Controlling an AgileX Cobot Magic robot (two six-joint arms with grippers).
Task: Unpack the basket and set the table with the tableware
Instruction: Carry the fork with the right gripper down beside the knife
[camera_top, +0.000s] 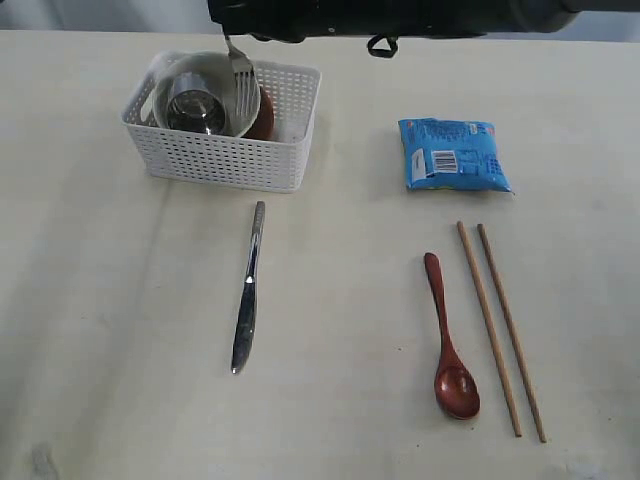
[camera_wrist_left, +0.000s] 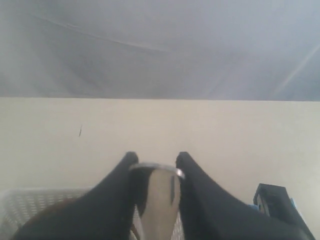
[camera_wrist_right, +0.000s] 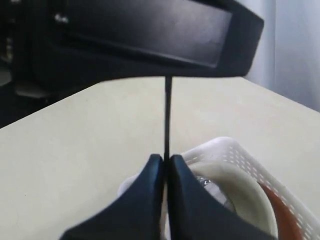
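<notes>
A steel fork (camera_top: 241, 75) hangs tines-down over the white basket (camera_top: 225, 160), and my right gripper holds its handle. My left gripper (camera_wrist_left: 156, 162) is opening around the handle's end (camera_wrist_left: 160, 200). My right gripper (camera_wrist_right: 166, 159) is shut on the handle, whose thin edge (camera_wrist_right: 167, 115) rises from its tips. In the exterior view both grippers are hidden in the dark arms (camera_top: 380, 15). The basket holds the cream bowl (camera_top: 215, 62), the steel cup (camera_top: 195, 108) and the reddish-brown plate (camera_top: 264, 115). On the table (camera_top: 120, 330) lie the knife (camera_top: 248, 290), the dark red spoon (camera_top: 448, 340) and two chopsticks (camera_top: 489, 325).
A blue snack packet (camera_top: 452, 153) lies to the right of the basket, above the spoon and chopsticks. The knife lies just below the basket's front wall. In the right wrist view the left arm's dark body (camera_wrist_right: 150, 40) hangs close above the basket rim (camera_wrist_right: 240, 150).
</notes>
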